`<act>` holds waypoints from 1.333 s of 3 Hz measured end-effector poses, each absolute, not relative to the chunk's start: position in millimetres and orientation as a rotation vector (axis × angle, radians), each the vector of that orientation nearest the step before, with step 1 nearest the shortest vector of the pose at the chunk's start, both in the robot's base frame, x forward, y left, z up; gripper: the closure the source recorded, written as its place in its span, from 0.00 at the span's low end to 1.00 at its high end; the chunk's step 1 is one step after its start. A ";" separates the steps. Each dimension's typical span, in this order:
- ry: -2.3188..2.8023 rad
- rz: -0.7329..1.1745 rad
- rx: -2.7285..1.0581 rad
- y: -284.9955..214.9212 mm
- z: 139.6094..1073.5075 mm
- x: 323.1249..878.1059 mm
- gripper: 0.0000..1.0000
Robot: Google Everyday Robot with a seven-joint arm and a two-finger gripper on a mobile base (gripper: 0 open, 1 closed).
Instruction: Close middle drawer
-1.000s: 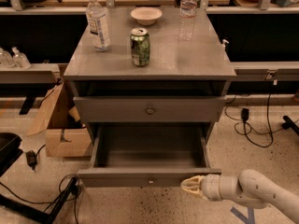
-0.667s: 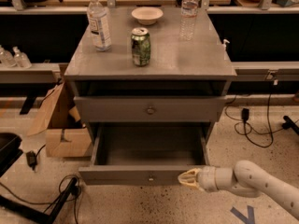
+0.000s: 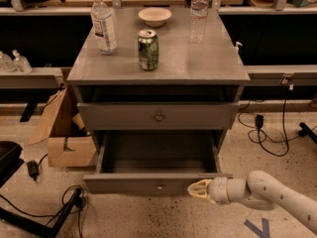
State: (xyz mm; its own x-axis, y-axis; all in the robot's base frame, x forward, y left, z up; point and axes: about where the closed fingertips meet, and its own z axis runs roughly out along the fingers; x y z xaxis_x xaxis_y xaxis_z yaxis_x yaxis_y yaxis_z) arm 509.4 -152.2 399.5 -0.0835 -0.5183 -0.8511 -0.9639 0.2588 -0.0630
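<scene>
Your gripper, partly open and empty, meets the front of the drawer just to its left; it's wide open; the whole push is ahead.

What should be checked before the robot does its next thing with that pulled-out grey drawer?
1. Grey wooden middle drawer is pulled out and sits level: ok.
2. Nothing pokes above its walls to jam it: ok.
3. Cream-coloured gripper is at the drawer's front panel, right of the small round knob: ok.
4. Gripper touching the panel: cannot tell.
5. Green drink can stands upright on the grey cabinet top, back from its edge: ok.
</scene>
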 end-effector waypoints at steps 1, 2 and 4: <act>1.722 0.699 -1.371 -150.5 399.0 509.0 0.45; 1.720 0.704 -1.373 -148.3 398.4 508.6 0.22; 1.718 0.709 -1.374 -145.7 397.7 507.3 0.00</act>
